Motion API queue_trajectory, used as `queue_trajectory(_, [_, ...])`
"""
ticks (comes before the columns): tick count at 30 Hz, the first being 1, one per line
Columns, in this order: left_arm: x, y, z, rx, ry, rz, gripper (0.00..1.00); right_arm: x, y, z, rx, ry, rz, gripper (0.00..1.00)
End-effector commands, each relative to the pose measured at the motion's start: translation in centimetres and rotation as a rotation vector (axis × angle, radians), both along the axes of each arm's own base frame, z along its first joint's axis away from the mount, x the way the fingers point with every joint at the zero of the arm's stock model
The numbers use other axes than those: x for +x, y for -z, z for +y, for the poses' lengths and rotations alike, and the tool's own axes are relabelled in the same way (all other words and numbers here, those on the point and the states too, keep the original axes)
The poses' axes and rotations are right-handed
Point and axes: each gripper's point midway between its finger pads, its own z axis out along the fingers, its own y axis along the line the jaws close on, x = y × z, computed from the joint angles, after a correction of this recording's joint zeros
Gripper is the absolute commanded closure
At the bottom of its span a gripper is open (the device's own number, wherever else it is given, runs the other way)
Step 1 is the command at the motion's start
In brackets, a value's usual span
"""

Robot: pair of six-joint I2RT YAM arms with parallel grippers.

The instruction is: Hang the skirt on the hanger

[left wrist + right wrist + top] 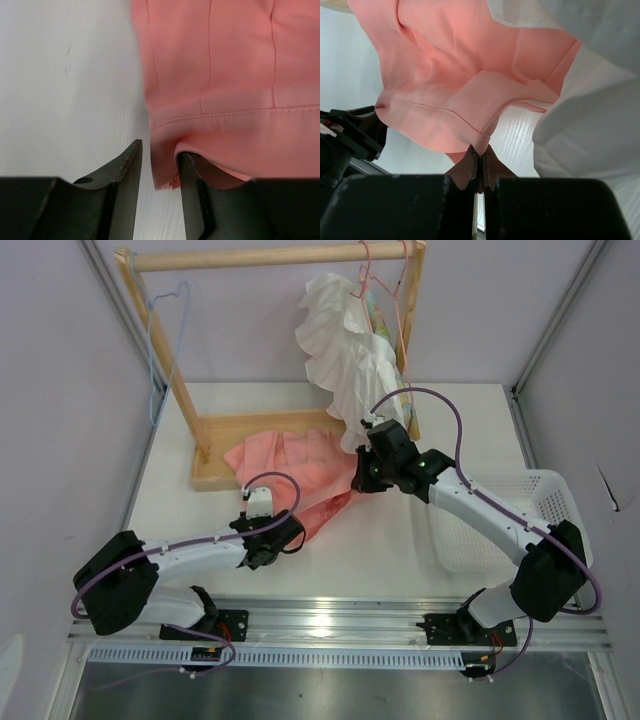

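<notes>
The salmon-pink skirt (300,465) lies crumpled on the table by the rack's foot. Its right edge is lifted by my right gripper (365,476). In the right wrist view that gripper (480,151) is shut on the hem of the skirt (470,75). My left gripper (283,536) sits at the skirt's near edge. In the left wrist view it (160,150) is open, and a hem corner of the skirt (225,75) hangs between the fingers; the right finger (192,195) is tucked under the fabric. The light-blue hanger (160,330) hangs at the rack's left end.
A wooden rack (270,255) stands at the back, its base board (215,478) beside the skirt. A white ruffled garment (345,350) hangs from pink-red hangers (385,280), close above my right gripper. A white basket (545,490) sits at the right.
</notes>
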Motion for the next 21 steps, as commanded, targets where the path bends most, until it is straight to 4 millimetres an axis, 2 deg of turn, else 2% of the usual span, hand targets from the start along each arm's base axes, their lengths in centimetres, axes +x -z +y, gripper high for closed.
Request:
queue_trajectory(1, [2.4,-2.1,-0.4,-0.04,-0.031,-0.082,0.62,0.3,-1.9,0.1,0.037,-0.001,-0.054,1.0])
queue_trajectory(7, [3.8,-3.3,-0.3,-0.045,-0.028,-0.109,0.86,-0.1,-1.9,-0.3,0.032,-0.014,-0.057,1.0])
queue_trajectory(8, [3.8,-3.2,-0.4,-0.052,-0.01,-0.098,0.93,-0.2,-1.9,-0.2,0.032,-0.02,-0.055,1.0])
queue_trajectory(10, [3.9,-3.5,-0.4,-0.079,-0.013,-0.101,1.0,-0.3,-1.8,-0.3,0.038,-0.026,-0.056,1.0])
queue_trajectory(11, [3.9,-3.8,-0.4,-0.099,-0.008,-0.112,1.0,-0.4,-1.9,-0.3,0.044,-0.029,-0.057,1.0])
queue_trajectory(13, [3.6,-3.2,-0.8,-0.152,0.019,-0.094,1.0,-1.1,-1.4,0.0,0.063,-0.053,-0.035,1.0])
queue_trajectory(14, [3.6,-3.6,-1.3,-0.188,0.043,-0.101,1.0,-1.0,-1.5,0.2,0.08,-0.062,-0.04,1.0])
queue_trajectory(16, [3.6,-3.7,-3.1,-0.298,0.112,-0.109,1.0,-2.3,-0.9,0.9,0.136,-0.122,0.003,1.0])
queue_trajectory(17, [3.2,-3.3,-3.4,-0.325,0.154,-0.098,1.0,-2.6,-0.9,1.1,0.171,-0.145,0.014,1.0])
queue_trajectory(18, [3.2,-4.5,-4.4,-0.398,0.197,-0.13,1.0,-2.4,-1.4,1.2,0.217,-0.154,0.008,1.0])
queue_trajectory(19, [2.7,-4.4,-5.6,-0.474,0.255,-0.122,1.0,-3.6,-1.1,1.6,0.261,-0.205,0.051,1.0])
queue_trajectory(21, [2.3,-6.2,-6.7,-0.562,0.323,-0.173,1.0,-3.9,-1.9,1.6,0.315,-0.23,0.048,1.0])
